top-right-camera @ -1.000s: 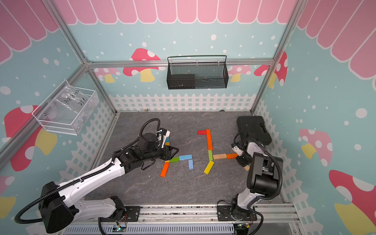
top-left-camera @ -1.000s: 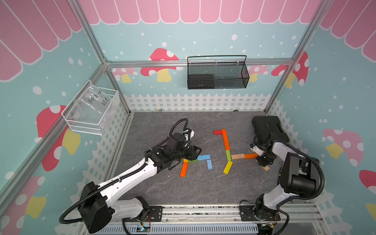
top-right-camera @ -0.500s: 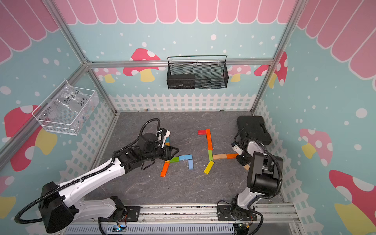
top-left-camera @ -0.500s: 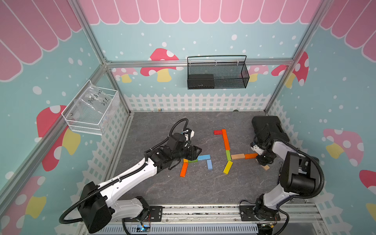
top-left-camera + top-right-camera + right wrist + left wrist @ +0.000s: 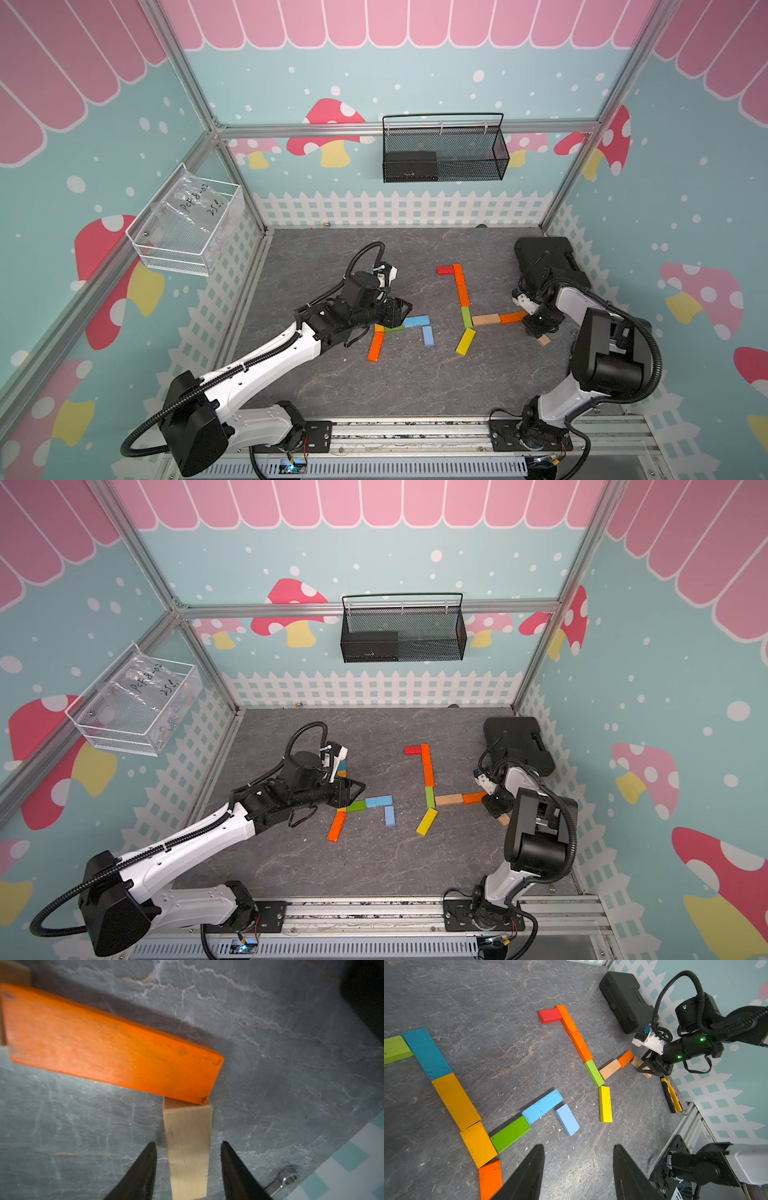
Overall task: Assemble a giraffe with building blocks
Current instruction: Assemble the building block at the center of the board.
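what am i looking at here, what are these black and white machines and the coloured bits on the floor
These are two robot arms, each ending in a two-fingered claw. Two pictures look down on the whole scene; two come from cameras on the arms' wrists, looking past the fingers. On the grey stone-patterned tabletop lie small painted wooden blocks, flat in angular lines, and a black plastic case. The left claw is open and empty. The right claw is open, straddling a plain tan wooden block that touches an orange wooden block; it grips nothing.
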